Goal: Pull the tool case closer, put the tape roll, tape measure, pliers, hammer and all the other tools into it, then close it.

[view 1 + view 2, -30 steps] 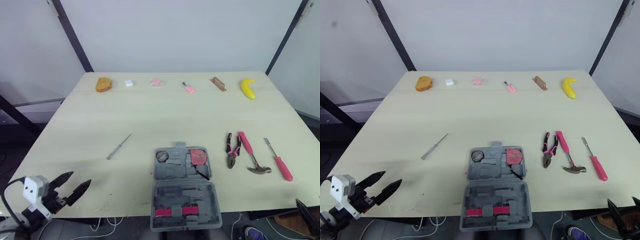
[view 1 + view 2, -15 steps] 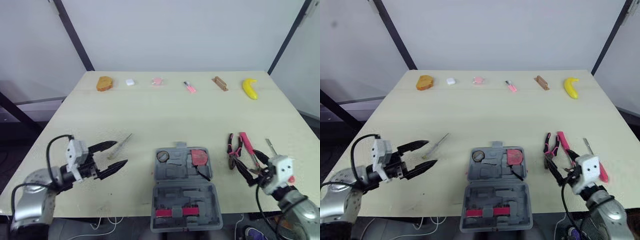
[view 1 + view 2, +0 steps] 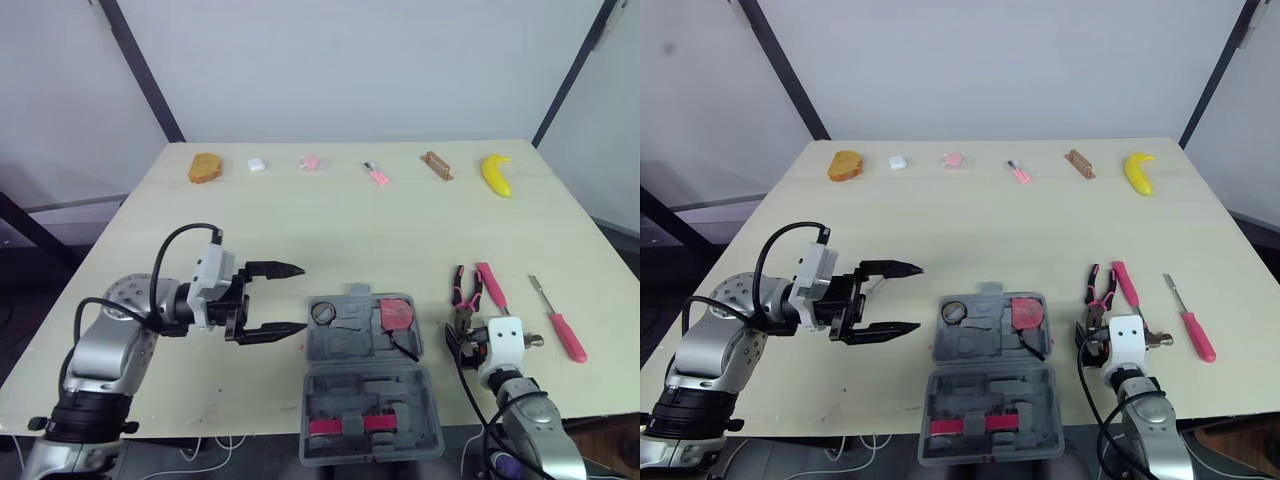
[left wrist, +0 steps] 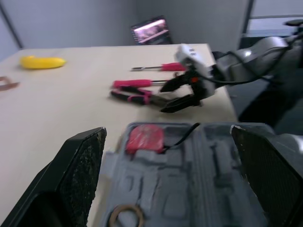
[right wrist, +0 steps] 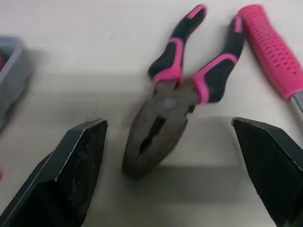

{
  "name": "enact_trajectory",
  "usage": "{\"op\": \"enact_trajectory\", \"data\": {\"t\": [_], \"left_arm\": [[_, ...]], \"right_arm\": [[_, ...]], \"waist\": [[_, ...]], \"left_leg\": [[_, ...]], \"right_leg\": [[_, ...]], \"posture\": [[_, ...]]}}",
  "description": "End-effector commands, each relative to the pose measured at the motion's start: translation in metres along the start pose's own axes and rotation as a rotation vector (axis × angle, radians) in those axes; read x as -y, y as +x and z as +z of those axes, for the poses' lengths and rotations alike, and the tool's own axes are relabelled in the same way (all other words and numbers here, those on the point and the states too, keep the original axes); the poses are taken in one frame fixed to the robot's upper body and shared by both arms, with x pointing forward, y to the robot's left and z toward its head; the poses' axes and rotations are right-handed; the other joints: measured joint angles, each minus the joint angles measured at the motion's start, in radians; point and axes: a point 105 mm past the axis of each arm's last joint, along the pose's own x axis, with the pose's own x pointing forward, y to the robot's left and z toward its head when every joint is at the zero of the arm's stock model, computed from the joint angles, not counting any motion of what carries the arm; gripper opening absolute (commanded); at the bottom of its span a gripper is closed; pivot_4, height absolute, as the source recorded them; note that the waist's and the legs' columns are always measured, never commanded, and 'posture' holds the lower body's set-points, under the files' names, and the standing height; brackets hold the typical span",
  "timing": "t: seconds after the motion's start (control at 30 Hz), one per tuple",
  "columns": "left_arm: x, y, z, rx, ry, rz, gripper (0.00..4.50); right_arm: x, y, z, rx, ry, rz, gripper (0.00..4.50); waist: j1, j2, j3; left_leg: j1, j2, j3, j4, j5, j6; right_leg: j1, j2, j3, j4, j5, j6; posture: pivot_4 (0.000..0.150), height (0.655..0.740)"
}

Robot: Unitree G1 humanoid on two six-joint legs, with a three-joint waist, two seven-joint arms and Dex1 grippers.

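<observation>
left gripper [image 3: 300, 297] is hovering just left of the open tool case [image 3: 350, 342] — spread wide, gripping nothing. right gripper [image 5: 168, 124] is pointing at the pliers [image 3: 465, 300] lying just right of the case — also spread, empty.

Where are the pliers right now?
In the left eye view the pliers lie on the table's right side, between the open tool case and the pink-handled hammer, with the open right gripper just short of their nose.
</observation>
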Motion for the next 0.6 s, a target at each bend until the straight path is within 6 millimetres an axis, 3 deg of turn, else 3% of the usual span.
{"op": "enact_trajectory", "data": {"t": [0.03, 0.3, 0.33, 0.37, 0.53, 0.6], "left_arm": [[0.001, 0.004, 0.016, 0.034, 0.04, -0.037, 4.5], [-0.003, 0.006, 0.023, 0.07, 0.042, -0.016, 4.5], [-0.003, 0.006, 0.023, 0.072, 0.043, -0.011, 4.5], [-0.002, 0.006, 0.023, 0.073, 0.042, -0.01, 4.5], [0.0, 0.005, 0.022, 0.079, 0.031, 0.006, 4.5], [0.0, 0.005, 0.021, 0.079, 0.028, 0.009, 4.5]], "right_arm": [[0.009, 0.005, 0.002, 0.017, 0.013, -0.053, 4.43], [0.006, 0.014, -0.003, -0.003, 0.078, -0.078, 4.43], [0.008, 0.015, -0.004, -0.003, 0.095, -0.089, 3.92], [0.01, 0.016, -0.004, -0.002, 0.093, -0.099, 3.69], [0.018, 0.017, -0.003, 0.005, 0.066, -0.132, 1.12], [0.018, 0.018, -0.001, 0.017, 0.042, -0.129, 0.97]], "waist": [[0.001, 0.0, 0.0], [0.001, 0.0, 0.0], [0.001, 0.0, 0.0], [0.001, 0.0, 0.0], [0.0, 0.0, 0.0], [0.0, 0.0, 0.0]], "left_leg": [[0.0, 0.0, 0.0, 0.0, 0.0, 0.0], [0.0, 0.0, 0.0, 0.0, 0.0, 0.0], [0.0, 0.0, -0.001, 0.0, 0.0, 0.0], [0.0, 0.0, -0.001, 0.0, 0.0, 0.0], [0.001, 0.0, 0.0, 0.001, 0.0, 0.0], [0.001, 0.0, 0.0, 0.001, 0.0, 0.0]], "right_leg": [[0.0, 0.0, 0.0, 0.0, 0.0, 0.0], [0.0, 0.001, 0.0, 0.001, 0.0, 0.0], [0.0, 0.001, 0.0, 0.001, 0.0, 0.0], [0.0, 0.001, 0.0, 0.001, 0.0, 0.0], [0.0, 0.001, 0.001, 0.002, 0.0, 0.0], [0.0, 0.001, 0.001, 0.002, 0.0, 0.0]], "posture": [[0.15, 0.74], [0.15, 0.74], [0.15, 0.74], [0.15, 0.74], [0.15, 0.74], [0.15, 0.74]]}}
